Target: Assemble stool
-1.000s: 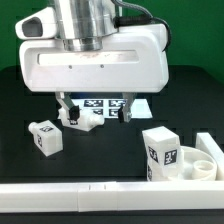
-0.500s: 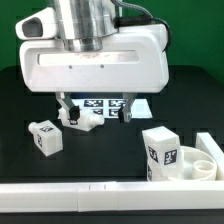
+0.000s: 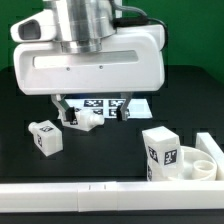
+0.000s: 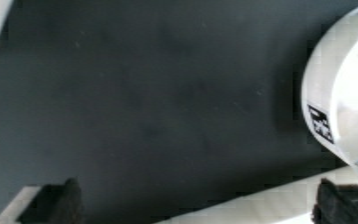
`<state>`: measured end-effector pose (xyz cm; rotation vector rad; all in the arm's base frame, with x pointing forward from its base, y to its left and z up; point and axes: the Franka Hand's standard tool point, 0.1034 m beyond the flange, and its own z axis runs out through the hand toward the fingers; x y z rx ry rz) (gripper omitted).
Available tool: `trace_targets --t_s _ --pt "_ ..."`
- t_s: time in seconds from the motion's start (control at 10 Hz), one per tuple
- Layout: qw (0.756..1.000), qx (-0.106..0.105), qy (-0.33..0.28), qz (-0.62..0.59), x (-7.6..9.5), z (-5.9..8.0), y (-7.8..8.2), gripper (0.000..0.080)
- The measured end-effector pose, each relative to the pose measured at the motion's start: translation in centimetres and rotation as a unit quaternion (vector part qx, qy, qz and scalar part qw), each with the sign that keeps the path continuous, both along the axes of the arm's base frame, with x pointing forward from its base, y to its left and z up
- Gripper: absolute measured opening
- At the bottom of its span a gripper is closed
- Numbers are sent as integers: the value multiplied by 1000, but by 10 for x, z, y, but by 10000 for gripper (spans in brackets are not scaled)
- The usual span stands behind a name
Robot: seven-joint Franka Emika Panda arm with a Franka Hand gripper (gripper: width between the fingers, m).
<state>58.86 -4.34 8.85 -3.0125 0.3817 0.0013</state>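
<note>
My gripper [image 3: 95, 113] hangs open over the front middle of the black table, with its fingers wide apart. A white stool leg [image 3: 86, 120] lies on the table behind the fingers. A second leg [image 3: 45, 137] lies toward the exterior view's left. A third leg [image 3: 160, 152] stands at the right, beside the round seat disc [image 3: 203, 160]. In the wrist view my gripper [image 4: 202, 207] holds nothing. A rounded white part with a tag [image 4: 345, 90] shows at one edge; I cannot tell which part it is.
The marker board [image 3: 108, 104] lies flat behind the middle leg. A long white rail [image 3: 100, 198] runs along the table's front edge. Black table [image 4: 158, 110] fills most of the wrist view.
The gripper body has shifted slightly toward the exterior view's left. The legs and the seat have not moved.
</note>
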Motion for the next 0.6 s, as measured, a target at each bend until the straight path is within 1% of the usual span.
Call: trace_targets --t_s 0.1,0.2,0.3,0.5,0.6 --pt "997 -4 -5 73 -2 -1 -6 649" --pt "986 -14 -19 164 0 -1 -11 649" --pt "970 -19 -29 239 0 -1 -13 649" --pt "959 -21 -32 282 0 -1 -14 649" --pt "946 -23 -33 323 -1 -2 -18 649"
